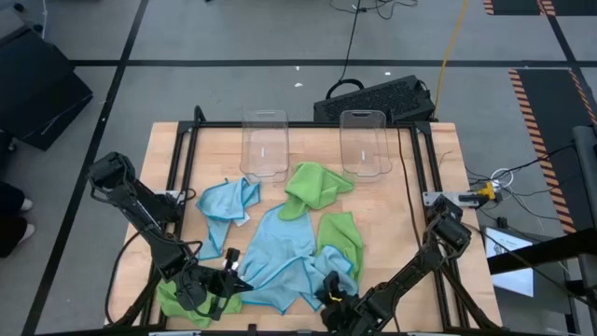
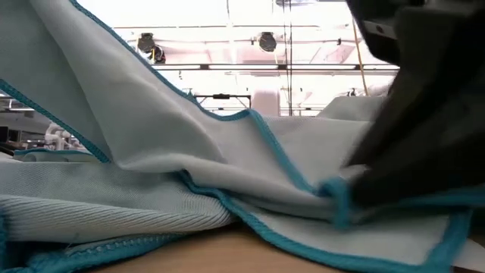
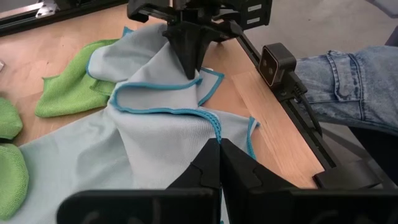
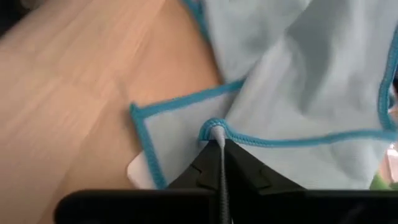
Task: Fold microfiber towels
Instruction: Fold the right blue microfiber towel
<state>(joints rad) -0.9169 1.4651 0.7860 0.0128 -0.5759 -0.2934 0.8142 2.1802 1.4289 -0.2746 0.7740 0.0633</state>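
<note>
Light blue cloth fills nearly everything close to me: the big blue towel (image 1: 280, 257) lies spread and rumpled at the near edge of the table (image 1: 438, 168), and both my grippers are on it. My right gripper (image 1: 332, 297) sits at the towel's near right corner; my right wrist view shows what the overhead one cannot, the fingers pressed together with the towel's teal-stitched hem (image 4: 214, 129) pinched between them. My left gripper (image 1: 227, 272) is at the towel's near left edge, fingers pressed together on the blue fabric (image 3: 155, 137), which runs in under the tips, so I cannot tell how much is caught. That same view also shows my right gripper (image 3: 191, 62) coming down on a fold of the towel, and a person's jeans (image 3: 348, 84) just past the table edge. The level view shows folds of blue fabric (image 2: 151, 136) with the teal hem lifted off the wood.

From above, a green towel (image 1: 182, 299) lies just left of the blue one by my left gripper. Another green towel (image 1: 343, 238) touches its right side. Farther back, a smaller blue towel (image 1: 227, 201) is bunched to the left and a crumpled green towel (image 1: 312, 187) sits beyond the big one. Behind those stand two clear bins (image 1: 266, 145) side by side.
</note>
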